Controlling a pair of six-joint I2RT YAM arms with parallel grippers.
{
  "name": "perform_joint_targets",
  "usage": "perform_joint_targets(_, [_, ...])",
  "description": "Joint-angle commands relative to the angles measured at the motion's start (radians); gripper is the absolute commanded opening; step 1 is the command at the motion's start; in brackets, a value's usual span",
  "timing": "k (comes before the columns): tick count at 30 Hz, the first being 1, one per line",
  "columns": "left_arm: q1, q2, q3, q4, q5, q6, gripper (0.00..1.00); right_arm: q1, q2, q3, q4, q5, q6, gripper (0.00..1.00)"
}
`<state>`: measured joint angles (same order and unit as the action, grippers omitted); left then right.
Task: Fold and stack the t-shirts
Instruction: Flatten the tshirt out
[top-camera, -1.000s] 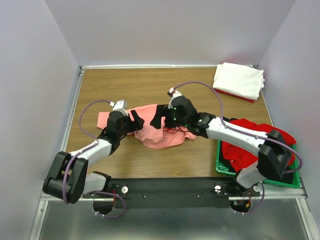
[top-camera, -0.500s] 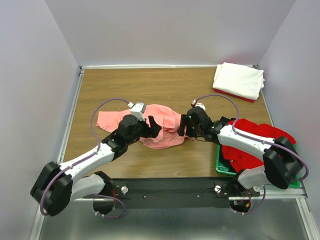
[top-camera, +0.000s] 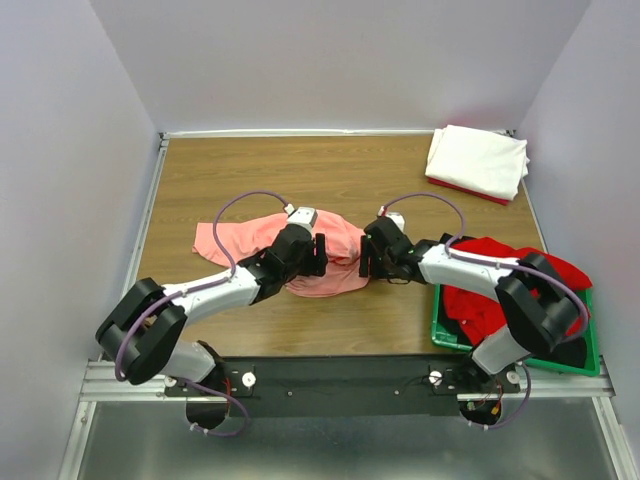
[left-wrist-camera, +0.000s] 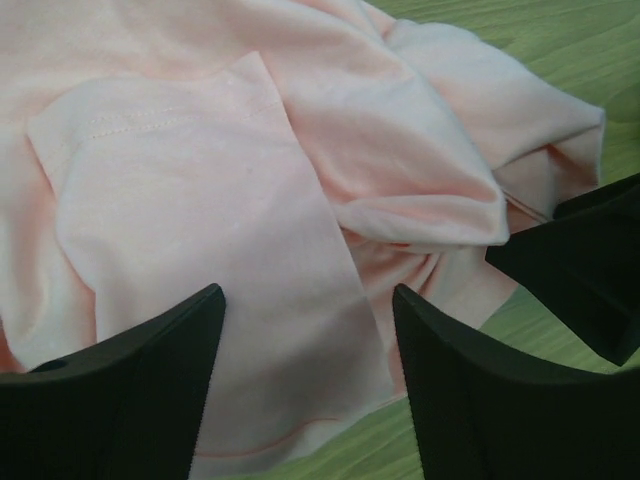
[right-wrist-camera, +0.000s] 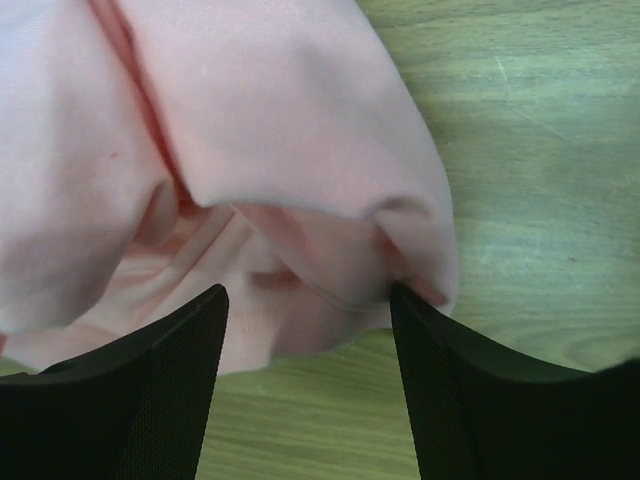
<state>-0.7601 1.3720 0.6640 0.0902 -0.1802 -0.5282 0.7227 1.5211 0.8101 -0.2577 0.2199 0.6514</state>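
Salmon-pink t-shirt (top-camera: 225, 240): soft matte cloth, rumpled into deep rounded folds at mid-table; one flat flap with a stitched hem in the left wrist view.
Left gripper (top-camera: 318, 253): spread wide over the heap's middle, cloth showing between black wedge-shaped fingers (left-wrist-camera: 130, 400), nothing clamped.
Right gripper (top-camera: 368, 258): parted at the heap's rounded right edge, nothing pinched.
Folded stack: white t-shirt (top-camera: 478, 160), squared, on a red one (top-camera: 455, 186), far right corner.
Green crate (top-camera: 437, 335): near right, loose red t-shirt (top-camera: 500, 285) heaped inside.
Table (top-camera: 300, 170): wood grain.

Pink, black and brown, all plain!
Unpatterned salmon-pink t-shirt (left-wrist-camera: 200, 200) spreads ahead of the black left gripper (left-wrist-camera: 307, 300) and black right gripper (right-wrist-camera: 305, 295), with brown wood-grain table (top-camera: 250, 170) under both.
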Motion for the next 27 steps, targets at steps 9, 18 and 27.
perform_joint_targets(9, [-0.001,0.0,0.023,-0.055,-0.132,0.036,0.0,-0.018,0.065,0.075,0.02,0.085,-0.032,0.15])
perform_joint_targets(18, [0.272,-0.114,0.359,-0.199,-0.185,0.213,0.0,-0.196,-0.042,0.329,-0.104,0.148,-0.189,0.01])
perform_joint_targets(27, [0.453,-0.209,0.566,-0.239,-0.208,0.257,0.0,-0.198,-0.196,0.528,-0.204,0.26,-0.23,0.0])
